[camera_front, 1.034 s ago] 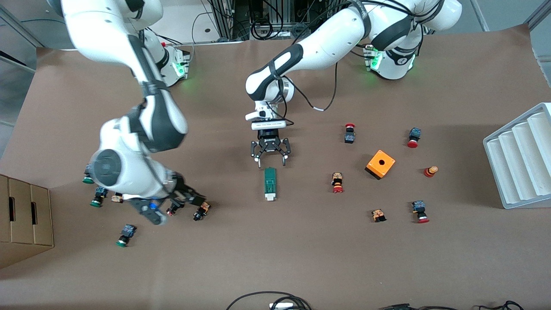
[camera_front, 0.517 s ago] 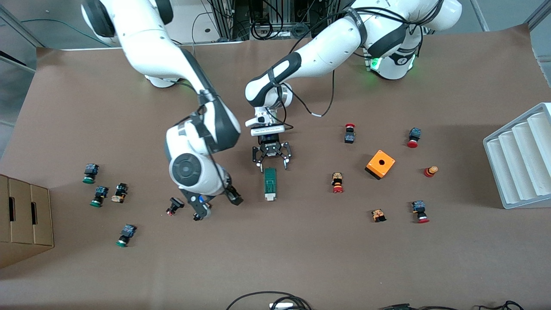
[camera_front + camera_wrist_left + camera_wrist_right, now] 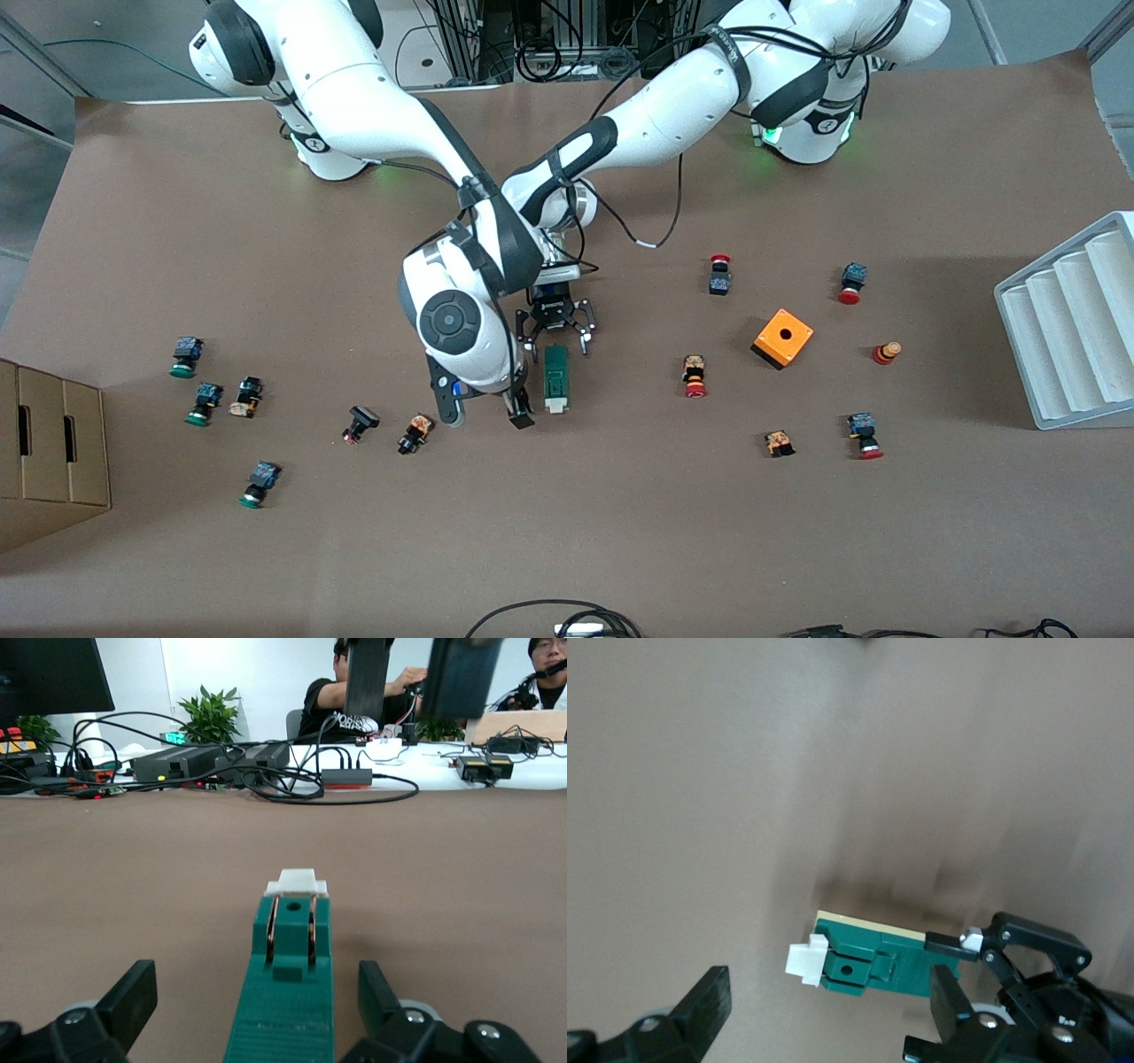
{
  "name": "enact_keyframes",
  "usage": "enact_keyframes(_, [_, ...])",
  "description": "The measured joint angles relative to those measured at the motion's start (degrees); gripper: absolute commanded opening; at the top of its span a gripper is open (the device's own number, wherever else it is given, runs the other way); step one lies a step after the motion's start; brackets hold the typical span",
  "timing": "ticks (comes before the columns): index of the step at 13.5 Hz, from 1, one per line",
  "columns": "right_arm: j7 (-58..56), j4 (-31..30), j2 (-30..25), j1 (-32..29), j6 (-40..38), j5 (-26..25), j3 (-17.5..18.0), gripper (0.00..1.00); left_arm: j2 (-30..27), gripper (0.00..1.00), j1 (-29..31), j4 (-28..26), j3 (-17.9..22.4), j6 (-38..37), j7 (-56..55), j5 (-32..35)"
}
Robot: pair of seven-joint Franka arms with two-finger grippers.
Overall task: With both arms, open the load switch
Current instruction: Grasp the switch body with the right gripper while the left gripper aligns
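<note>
The counter [image 3: 620, 532], covered in brown paper, carries everything. A white ribbed rack [image 3: 1072, 328] sits at the left arm's end and a cardboard box [image 3: 49, 443] at the right arm's end.

The right arm [image 3: 381, 97] reaches from its base to the middle of the counter, and the left arm [image 3: 673, 97] reaches in to the same spot, so the two forearms cross just above the switch.

The switch [image 3: 555, 377], a slim green bar, lies flat near the middle of the counter, its white tab end nearer the front camera.

The left gripper [image 3: 558, 341] hangs low over the switch's end away from the tab. Its fingers [image 3: 133, 997] are spread wide, one to each side of the bar, and I cannot tell whether they touch it; it grasps nothing.

The right gripper [image 3: 485, 412] hovers just beside the switch, toward the right arm's end of the counter, level with the tab end. Its fingers [image 3: 709, 1001] are also released, with nothing between them.

An orange cube [image 3: 783, 338] with a hole sits well apart from the switch, toward the left arm's end. Small red-capped buttons [image 3: 695, 377] lie scattered around the cube. Green-capped buttons [image 3: 205, 403] lie well apart from the switch toward the right arm's end.
</note>
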Motion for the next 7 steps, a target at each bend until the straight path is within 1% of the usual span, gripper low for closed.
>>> enact_keyframes(3, [0.9, 0.0, 1.7, -0.1, 1.3, 0.0, 0.2, 1.0, 0.3, 1.0, -0.3, 0.4, -0.1, -1.8, -0.5, 2.2])
enact_keyframes(6, [0.9, 0.3, 2.4, -1.2, 1.6, 0.1, 0.3, 1.0, 1.9, 1.0, -0.5, 1.1, -0.1, -3.7, -1.9, 4.4])
enact_keyframes(7, [1.0, 0.8, 2.5, -1.7, 1.8, 0.3, 0.8, 1.0, 2.4, 1.0, -0.6, 1.3, -0.1, -3.9, -2.1, 4.6])
